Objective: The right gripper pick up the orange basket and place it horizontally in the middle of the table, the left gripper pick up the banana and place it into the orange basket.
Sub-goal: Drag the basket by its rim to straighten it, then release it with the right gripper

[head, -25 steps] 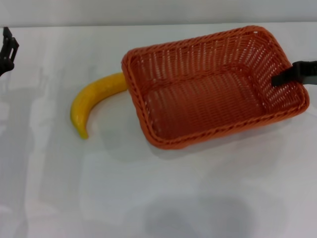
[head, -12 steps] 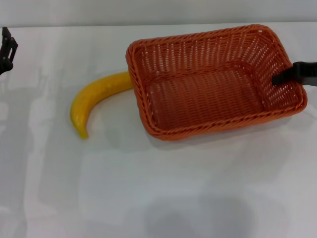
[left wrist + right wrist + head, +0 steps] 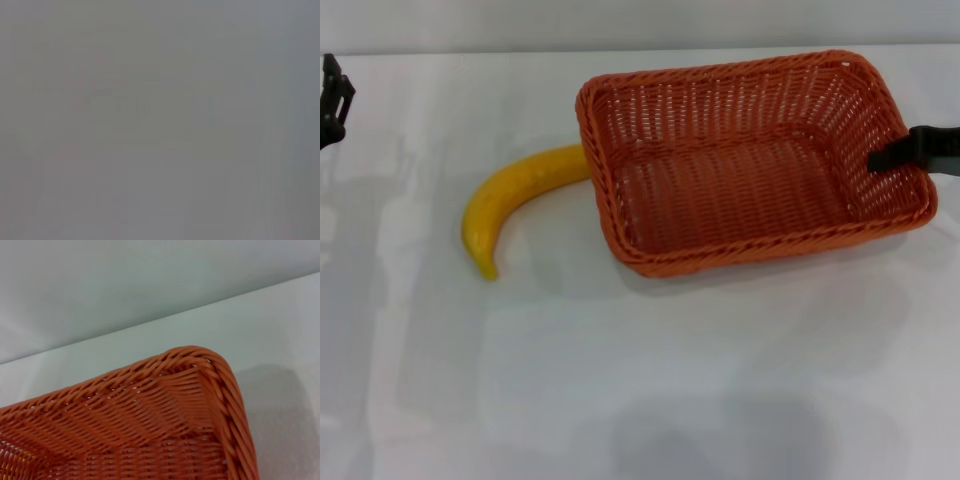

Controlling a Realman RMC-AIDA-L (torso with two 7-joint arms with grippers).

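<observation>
The orange basket (image 3: pixel 740 170) sits on the white table (image 3: pixel 640 380), right of centre, long side nearly level across the head view. My right gripper (image 3: pixel 885 158) reaches in from the right edge, its black jaws clamped over the basket's right rim. The right wrist view shows a corner of the basket (image 3: pixel 150 430) close up. The banana (image 3: pixel 510 195) lies on the table left of the basket, its upper end touching the basket's left rim. My left gripper (image 3: pixel 332 100) stays at the far left edge, only partly in view and well away from the banana.
The table's far edge (image 3: pixel 470 52) runs along the top of the head view. The left wrist view shows only a plain grey surface.
The basket has swung with my right gripper, its left end moving up and away, so it lies more level. The banana and left gripper have not moved.
</observation>
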